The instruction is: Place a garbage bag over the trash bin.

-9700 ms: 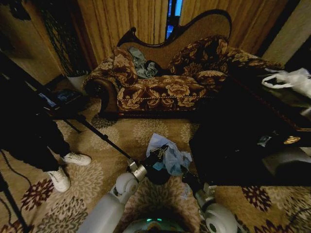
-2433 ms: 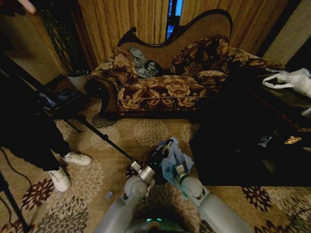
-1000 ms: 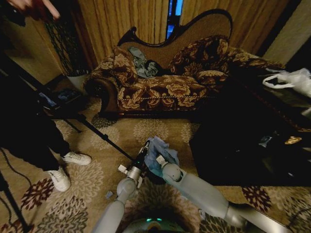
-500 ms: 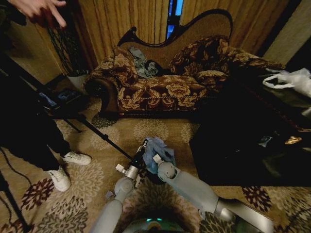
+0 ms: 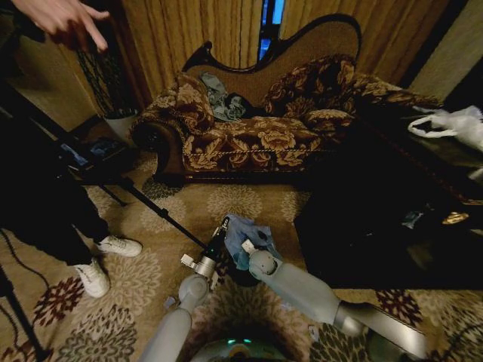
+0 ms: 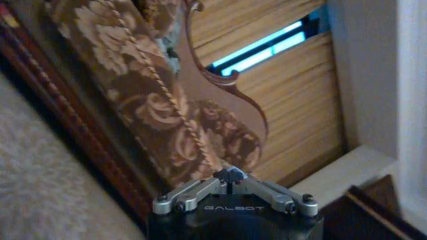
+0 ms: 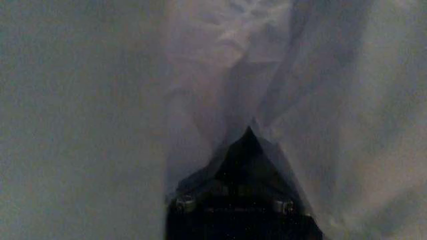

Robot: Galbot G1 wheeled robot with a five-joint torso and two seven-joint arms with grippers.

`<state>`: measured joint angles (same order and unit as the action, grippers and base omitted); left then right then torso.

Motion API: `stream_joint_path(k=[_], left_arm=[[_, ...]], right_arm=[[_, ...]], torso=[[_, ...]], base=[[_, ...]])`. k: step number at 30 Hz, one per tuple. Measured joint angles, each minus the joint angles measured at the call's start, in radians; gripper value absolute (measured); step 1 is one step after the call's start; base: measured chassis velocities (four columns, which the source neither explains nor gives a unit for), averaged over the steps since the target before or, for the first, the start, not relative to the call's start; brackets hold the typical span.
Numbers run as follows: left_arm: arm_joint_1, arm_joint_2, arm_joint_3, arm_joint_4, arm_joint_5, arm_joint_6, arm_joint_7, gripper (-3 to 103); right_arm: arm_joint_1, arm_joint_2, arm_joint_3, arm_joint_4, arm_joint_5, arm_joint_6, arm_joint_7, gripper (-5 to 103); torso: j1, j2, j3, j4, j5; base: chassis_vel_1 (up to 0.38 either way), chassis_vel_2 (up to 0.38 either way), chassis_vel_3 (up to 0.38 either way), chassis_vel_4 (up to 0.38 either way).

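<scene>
Drawing the garbage bag (image 5: 253, 234) lower over the trash bin (image 5: 243, 275) than a moment ago, right gripper (image 7: 248, 131) pinching film, left gripper (image 6: 231, 176) pressed together beside it, covering nearly done.

The bag (image 5: 245, 234) in my right gripper (image 7: 248, 131) looked thin, wrinkled, matt plastic; the sofa (image 5: 256, 143) woven floral cloth, its frame glossy wood.

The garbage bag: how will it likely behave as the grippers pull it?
The garbage bag is thin, wrinkled film, so probably floppy and very light. It drapes in folds around the right gripper, so it may bunch rather than hold any shape.
</scene>
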<state>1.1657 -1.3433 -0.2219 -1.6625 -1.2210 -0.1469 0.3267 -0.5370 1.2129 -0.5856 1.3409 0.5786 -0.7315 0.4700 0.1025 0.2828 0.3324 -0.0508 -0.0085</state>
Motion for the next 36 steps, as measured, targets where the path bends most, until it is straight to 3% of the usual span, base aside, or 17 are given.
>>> stream_joint_path(k=[10, 26, 36], left_arm=[[-0.043, -0.003, -0.007, 0.143, 0.001, -0.032, -0.047, 0], [-0.101, -0.016, 0.020, 0.355, -0.001, -0.071, -0.026, 0], [-0.054, -0.004, 0.024, 0.333, 0.092, -0.075, -0.023, 0]], right_arm=[[-0.022, -0.018, 0.008, 0.047, 0.014, 0.001, 0.019, 0], [-0.036, -0.017, -0.001, 0.074, 0.020, 0.002, 0.036, 0], [-0.044, -0.019, -0.010, 0.100, 0.033, 0.002, 0.051, 0]], torso=[[0.000, 0.000, 0.000, 0.0000, -0.0001], [0.000, 0.000, 0.000, 0.0000, -0.0001], [0.000, 0.000, 0.000, 0.0000, -0.0001]], base=[[0.000, 0.000, 0.000, 0.000], [0.000, 0.000, 0.000, 0.000], [0.000, 0.000, 0.000, 0.000]])
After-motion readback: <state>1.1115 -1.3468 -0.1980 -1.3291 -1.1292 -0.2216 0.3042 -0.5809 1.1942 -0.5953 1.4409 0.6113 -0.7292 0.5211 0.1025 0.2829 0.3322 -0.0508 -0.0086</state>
